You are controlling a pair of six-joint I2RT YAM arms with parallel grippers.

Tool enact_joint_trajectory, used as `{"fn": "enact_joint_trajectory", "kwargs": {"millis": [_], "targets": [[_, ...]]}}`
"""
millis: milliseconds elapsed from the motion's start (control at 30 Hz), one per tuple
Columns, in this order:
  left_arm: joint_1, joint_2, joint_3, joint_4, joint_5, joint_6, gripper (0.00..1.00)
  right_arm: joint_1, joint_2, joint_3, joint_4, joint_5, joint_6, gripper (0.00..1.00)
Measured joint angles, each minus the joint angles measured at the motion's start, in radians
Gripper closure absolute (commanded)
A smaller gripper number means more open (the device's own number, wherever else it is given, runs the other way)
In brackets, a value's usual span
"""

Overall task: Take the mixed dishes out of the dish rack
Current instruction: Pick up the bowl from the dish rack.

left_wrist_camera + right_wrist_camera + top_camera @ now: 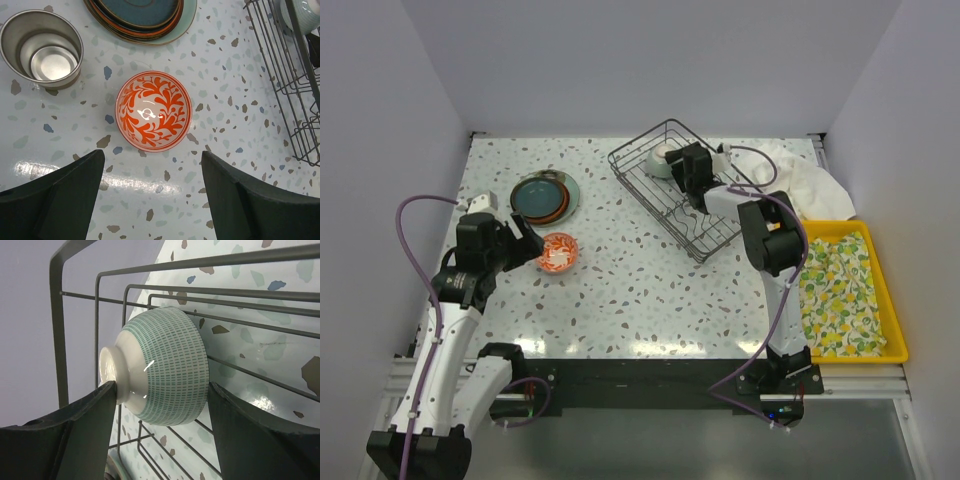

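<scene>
Closely — right end effector [161, 386] flanks pale-green bowl [167, 357].

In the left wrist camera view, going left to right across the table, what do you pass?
steel cup → red bowl → dish rack. The plate stack is left out because it overlaps the bowl sideways.

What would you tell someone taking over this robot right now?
Left gripper: open, above the red-patterned white bowl standing on the speckled table.
Right gripper: fingers either side of the pale green ceramic bowl lying in the dark wire dish rack; grip unclear.
Done: stack of round plates and the red bowl are out, on the table.
To do: lift out the green bowl.
</scene>
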Motion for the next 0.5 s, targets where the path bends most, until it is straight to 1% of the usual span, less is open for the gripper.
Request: {"fn": "enact_joint_trajectory", "kwargs": {"millis": [167, 433, 500], "targets": [[0.000, -0.005, 0.000, 0.004, 0.002, -0.001, 0.17, 0.000, -0.004, 0.015, -0.015, -0.008, -0.060, 0.77], [0.000, -0.006, 0.000, 0.013, 0.003, -0.008, 0.17, 0.000, -0.036, 0.014, -0.047, -0.023, -0.163, 0.78], [0.000, -0.007, -0.001, 0.014, 0.003, -0.008, 0.17, 0.000, -0.050, 0.013, -0.055, -0.029, -0.187, 0.81]]}}
